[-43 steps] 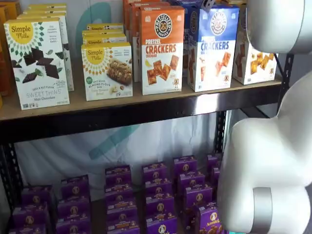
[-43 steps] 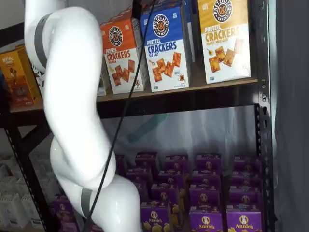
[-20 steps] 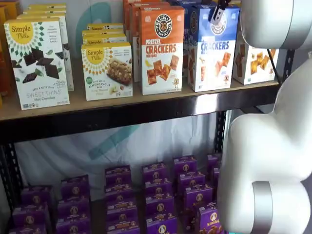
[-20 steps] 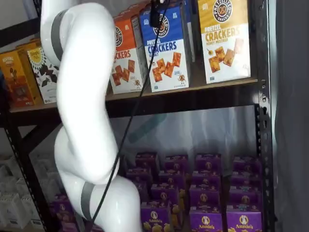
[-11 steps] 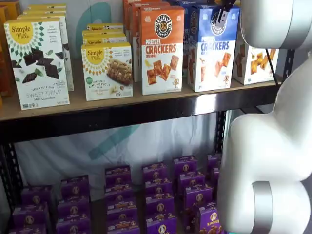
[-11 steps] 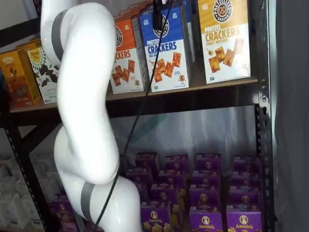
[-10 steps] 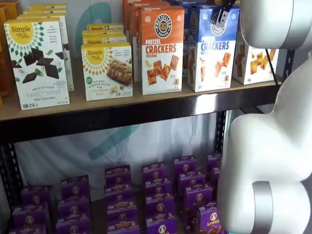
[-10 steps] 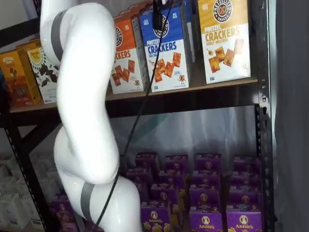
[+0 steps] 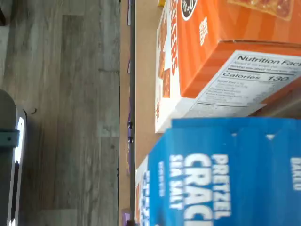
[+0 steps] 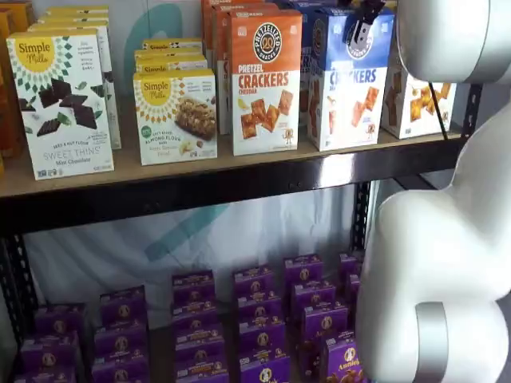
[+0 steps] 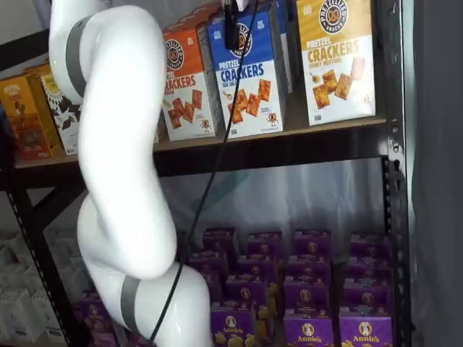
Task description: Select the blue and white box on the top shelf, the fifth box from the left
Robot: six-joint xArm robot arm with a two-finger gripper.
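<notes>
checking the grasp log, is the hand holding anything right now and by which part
It cannot be told. The hand is at the top front of the blue and white box, but the fingers' closure on it is not visible.

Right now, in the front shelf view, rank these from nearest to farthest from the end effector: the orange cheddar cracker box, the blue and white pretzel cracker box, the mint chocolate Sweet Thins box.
1. The blue and white pretzel cracker box: directly behind the end effector, at its upper front.
2. The orange cheddar cracker box: next box over, toward the shelf's middle.
3. The white mint chocolate Sweet Thins box: far end of the top shelf.
</notes>
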